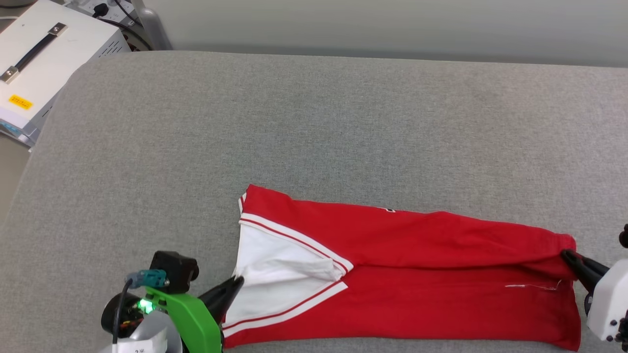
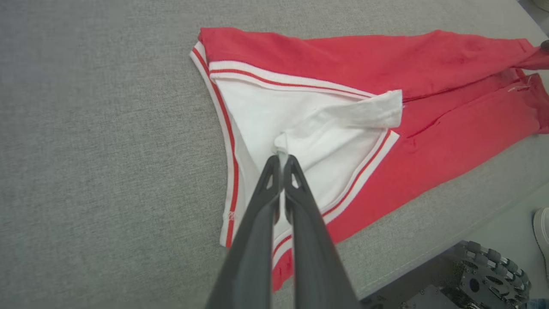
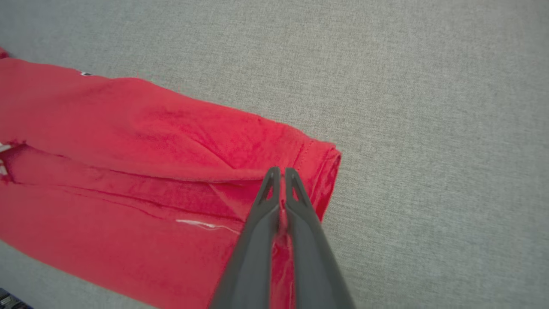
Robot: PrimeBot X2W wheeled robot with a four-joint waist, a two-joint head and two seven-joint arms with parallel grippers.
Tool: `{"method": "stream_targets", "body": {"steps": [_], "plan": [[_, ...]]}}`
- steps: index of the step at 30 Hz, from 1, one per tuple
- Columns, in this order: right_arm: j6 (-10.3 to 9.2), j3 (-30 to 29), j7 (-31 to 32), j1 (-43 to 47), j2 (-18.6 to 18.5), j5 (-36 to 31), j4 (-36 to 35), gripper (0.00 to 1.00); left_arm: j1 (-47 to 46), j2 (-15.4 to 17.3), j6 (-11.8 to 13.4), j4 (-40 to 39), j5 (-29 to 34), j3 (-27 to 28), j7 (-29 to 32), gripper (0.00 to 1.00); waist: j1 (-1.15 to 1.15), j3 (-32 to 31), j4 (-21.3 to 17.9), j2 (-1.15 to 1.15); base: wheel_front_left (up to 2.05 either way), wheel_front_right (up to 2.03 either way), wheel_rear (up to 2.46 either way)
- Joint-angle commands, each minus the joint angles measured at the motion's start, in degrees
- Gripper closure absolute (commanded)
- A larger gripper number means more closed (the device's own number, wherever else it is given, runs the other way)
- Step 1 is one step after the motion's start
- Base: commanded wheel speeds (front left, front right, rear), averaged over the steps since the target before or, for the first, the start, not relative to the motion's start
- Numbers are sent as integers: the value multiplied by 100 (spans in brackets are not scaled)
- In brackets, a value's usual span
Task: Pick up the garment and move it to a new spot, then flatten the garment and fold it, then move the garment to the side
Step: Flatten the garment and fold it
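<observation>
At the far left, off the corner of the grey surface, I saw a white case with a dark handle on its lid and a yellow label; the lid was down, so I could not tell what it held.

Moving right, my left pincer sat low near the front edge. Through the left wrist camera its two dark fingers were pressed together on a pinch of white sleeve cloth.

The garment lay on the surface close to the front edge, folded lengthwise into a long red strip. Its long axis ran left to right across my head view, the far edge slanting slightly toward me on the right. The sleeve end pointed left, where the white sleeves with red-and-white striped trim lay folded inward (a small loose white flap sat on top). The hem end pointed right.

At that right end my right pincer met the hem. In the right wrist camera its fingers were together with red cloth caught between them.
</observation>
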Motion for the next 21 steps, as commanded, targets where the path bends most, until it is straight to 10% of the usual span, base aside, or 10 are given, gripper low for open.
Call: {"method": "stream_targets", "body": {"steps": [1,14,15,16,17,21], "plan": [[-4,86,-45,81,-104,39,15,100,121,55,26,-29,-46,-29,35,100,0,0,10,62,0,0,0],[-4,769,-291,124,-598,130,422,100,279,-82,-127,501,-170,-188,13,100,0,-54,47,62,0,0,0],[-4,782,-266,133,-602,155,491,66,281,-85,-142,547,-156,-225,42,100,0,-62,43,62,0,0,0],[-4,771,-205,142,-583,200,594,0,279,-86,-173,591,-124,-284,84,67,0,-74,39,62,0,0,0],[-4,807,-185,137,-572,230,603,0,273,-98,-191,622,-88,-315,78,0,0,-84,39,62,0,0,0],[-4,802,-232,117,-457,524,535,0,267,-200,-175,807,12,-355,-58,0,0,-153,22,62,0,0,0]]}}
